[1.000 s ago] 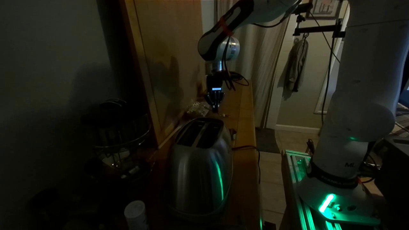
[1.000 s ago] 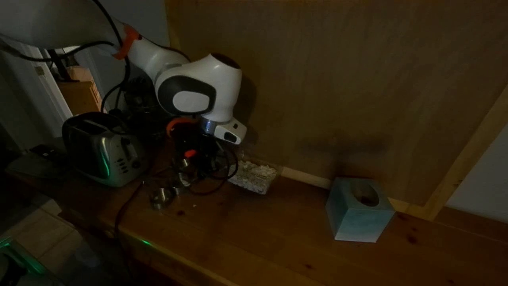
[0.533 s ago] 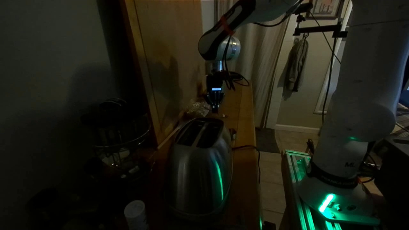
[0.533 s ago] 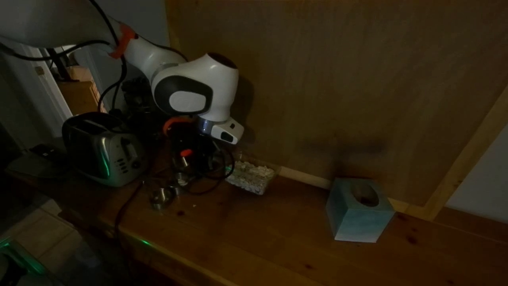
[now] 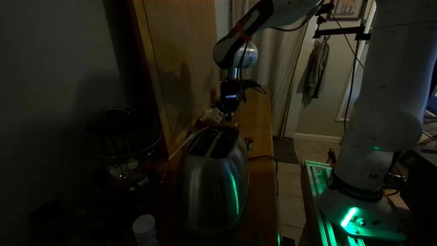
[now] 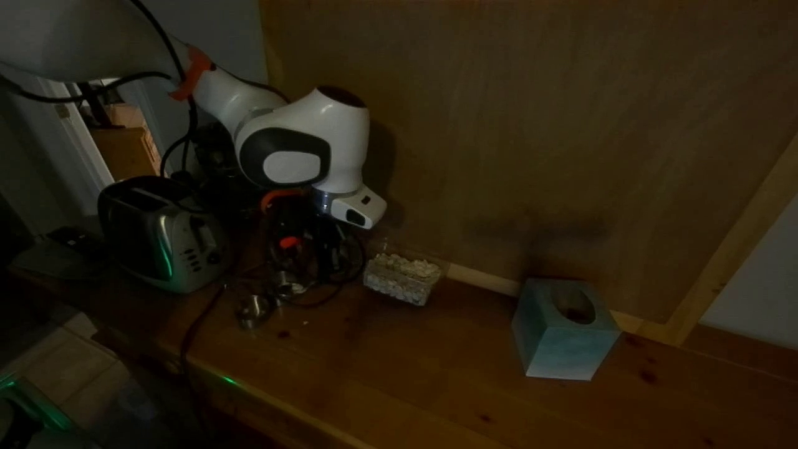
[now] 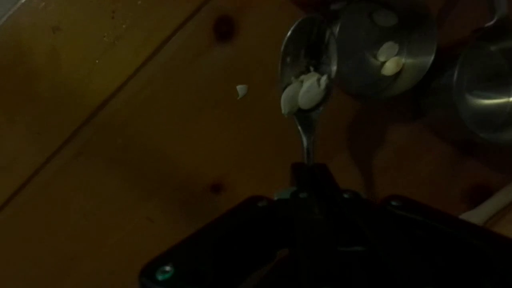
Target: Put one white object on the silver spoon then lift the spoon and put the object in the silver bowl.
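My gripper (image 7: 309, 166) is shut on the handle of the silver spoon (image 7: 308, 44), which points away from the fingertips. Several white objects (image 7: 312, 93) lie in the spoon near its neck, one lapping over the edge. Just right of the spoon in the wrist view is the silver bowl (image 7: 420, 80), with three white pieces inside. The spoon's edge overlaps its rim in that view; how high it hangs I cannot tell. In an exterior view the gripper (image 5: 228, 118) points down above the counter, and the bowl (image 6: 252, 310) appears near the counter's front.
A second metal cup (image 7: 486, 96) stands beside the bowl. A clear container (image 6: 402, 284) full of white pieces sits by the wooden board. The toaster (image 6: 181, 243), a trailing cord (image 6: 199, 327) and a tissue box (image 6: 564, 330) are on the counter. A white crumb (image 7: 241, 91) lies left of the spoon.
The wrist has turned and tilted a little, and the spoon's load has shifted slightly. The arm has drifted a bit left in an exterior view, where the clear container sits slightly farther right.
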Tool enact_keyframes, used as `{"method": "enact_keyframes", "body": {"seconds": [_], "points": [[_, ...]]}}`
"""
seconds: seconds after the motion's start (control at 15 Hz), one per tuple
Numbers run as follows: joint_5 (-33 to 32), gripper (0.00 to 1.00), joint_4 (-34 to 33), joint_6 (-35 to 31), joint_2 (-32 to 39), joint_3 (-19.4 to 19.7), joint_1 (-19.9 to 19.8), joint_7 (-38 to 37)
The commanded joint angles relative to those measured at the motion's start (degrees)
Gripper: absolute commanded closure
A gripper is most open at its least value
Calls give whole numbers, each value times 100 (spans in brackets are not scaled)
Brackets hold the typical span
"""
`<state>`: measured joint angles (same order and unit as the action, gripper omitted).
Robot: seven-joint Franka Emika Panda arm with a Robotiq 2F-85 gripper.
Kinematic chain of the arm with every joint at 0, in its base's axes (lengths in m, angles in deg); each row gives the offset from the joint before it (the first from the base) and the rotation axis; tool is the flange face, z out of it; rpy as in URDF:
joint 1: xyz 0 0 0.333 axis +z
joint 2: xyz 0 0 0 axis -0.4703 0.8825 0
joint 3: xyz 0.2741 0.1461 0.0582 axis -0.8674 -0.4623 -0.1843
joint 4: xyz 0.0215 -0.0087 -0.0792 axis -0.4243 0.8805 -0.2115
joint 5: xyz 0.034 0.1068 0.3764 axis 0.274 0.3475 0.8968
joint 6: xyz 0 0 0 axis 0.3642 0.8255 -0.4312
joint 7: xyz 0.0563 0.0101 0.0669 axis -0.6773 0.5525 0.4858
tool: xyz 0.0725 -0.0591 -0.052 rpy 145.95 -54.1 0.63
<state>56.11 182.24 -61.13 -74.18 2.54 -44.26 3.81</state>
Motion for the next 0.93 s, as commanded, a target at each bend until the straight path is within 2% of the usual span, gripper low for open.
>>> {"method": "enact_keyframes", "body": {"seconds": [0.0, 0.27, 0.47, 0.87], "points": [[-189, 98, 319, -569, -88, 28, 82, -700], [-331, 98, 477, -670, -137, 43, 101, -1255], [-138, 98, 486, -480, -226, 24, 102, -1469], [-222, 98, 419, -209, -240, 48, 116, -2009]]}}
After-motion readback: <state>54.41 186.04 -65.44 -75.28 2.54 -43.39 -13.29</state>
